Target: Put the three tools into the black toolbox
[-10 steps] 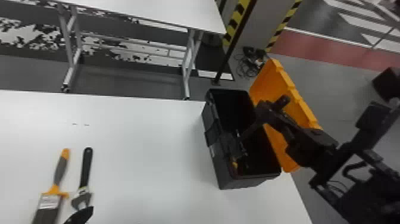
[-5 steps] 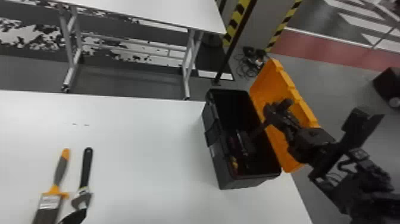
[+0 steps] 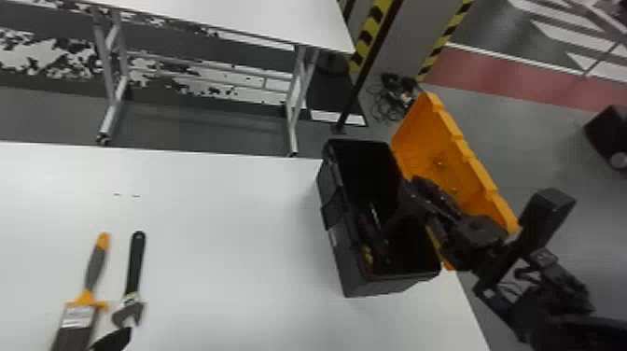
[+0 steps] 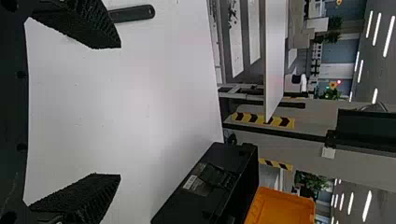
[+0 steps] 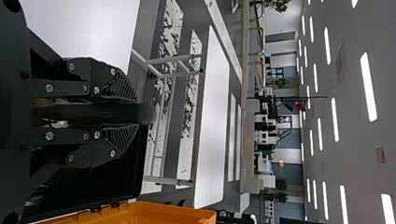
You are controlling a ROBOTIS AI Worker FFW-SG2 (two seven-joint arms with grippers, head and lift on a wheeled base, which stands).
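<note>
My left gripper [image 3: 112, 340] is at the head view's bottom edge, its black tip beside the jaw end of the adjustable wrench [image 3: 134, 261]. In the left wrist view that gripper [image 4: 107, 111] stands open with nothing between its fingers; the black wrench handle [image 4: 133, 13] lies beyond one finger. The paint brush [image 3: 95, 266], orange and grey, lies left of the wrench. My right gripper [image 3: 403, 210] is over the open black toolbox [image 3: 343, 252]. Seen from the right wrist, this gripper [image 5: 135, 112] is shut on a dark tool [image 5: 93, 113] that sticks out past its tips.
The toolbox's orange lid [image 3: 448, 163] leans open on its right side, with the right arm across it. A white table [image 3: 233, 233] bears the tools and the box. Another white table [image 3: 242, 18] stands behind, beside a yellow-and-black striped post.
The right forearm has swung left and nearer in the head view, its gripper staying over the toolbox. The left gripper's tip has shifted slightly left.
</note>
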